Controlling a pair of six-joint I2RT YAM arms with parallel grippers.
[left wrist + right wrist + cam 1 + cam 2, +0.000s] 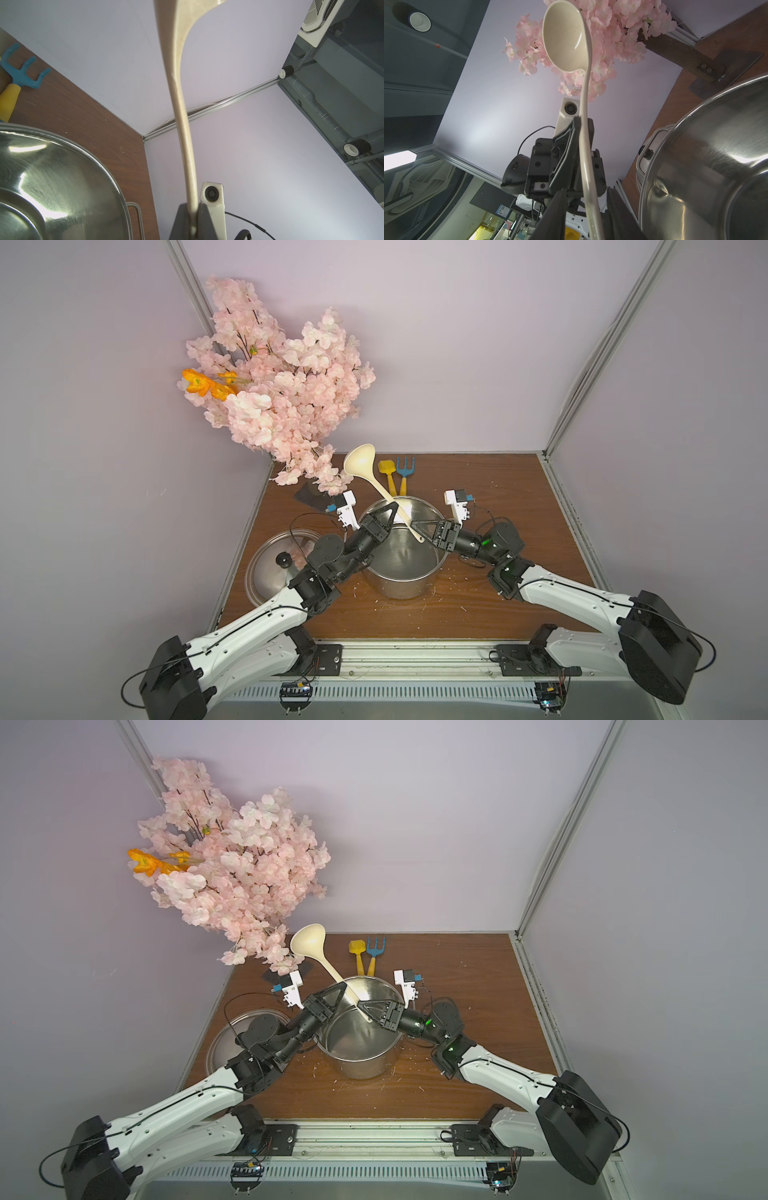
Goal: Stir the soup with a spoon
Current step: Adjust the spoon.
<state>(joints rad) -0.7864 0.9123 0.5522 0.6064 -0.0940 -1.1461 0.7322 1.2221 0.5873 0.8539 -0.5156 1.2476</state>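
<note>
Pot [401, 591]: stainless steel, brushed inside, glossy with hard glare. Lid [266, 578]: same polished metal, with a black plastic-looking knob [284, 561]. Ladle [360, 462]: cream plastic, smooth, satin, faintly speckled. Surface [498, 497]: brown wood-grain, matt, flecked with pale specks. Shovel [386, 467] and rake [405, 467]: smooth moulded plastic. Blossoms [282, 398]: pink cloth-like petals, matt.

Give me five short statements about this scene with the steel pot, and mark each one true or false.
1. The left pincer grips the ladle by its handle. True.
2. The ladle's bowl is inside the stockpot. False: it is up in the air, beyond the far rim.
3. The lid covers the stockpot. False: the lid lies beside it.
4. A yellow toy shovel and a blue toy rake lie behind the stockpot. True.
5. The right pincer is far from the ladle. False: its jaws straddle the handle's end.
</note>
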